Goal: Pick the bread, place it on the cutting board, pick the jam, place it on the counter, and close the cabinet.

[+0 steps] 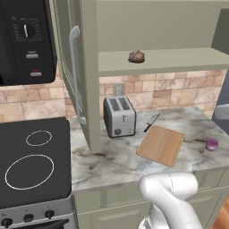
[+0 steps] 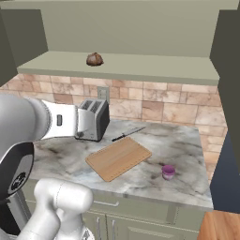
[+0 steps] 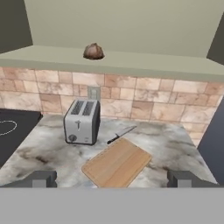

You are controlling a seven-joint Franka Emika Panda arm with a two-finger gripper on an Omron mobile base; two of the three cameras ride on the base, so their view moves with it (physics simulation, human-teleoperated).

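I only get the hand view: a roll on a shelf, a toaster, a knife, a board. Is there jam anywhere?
Observer: Yes, the jam stands on the counter, right of the cutting board and apart from it.
Visitor: Is the cupboard open?
Observer: Yes, the cabinet door is swung open, left of the toaster.
Visitor: Anything beyond that door?
Observer: A black microwave hangs above the stove.
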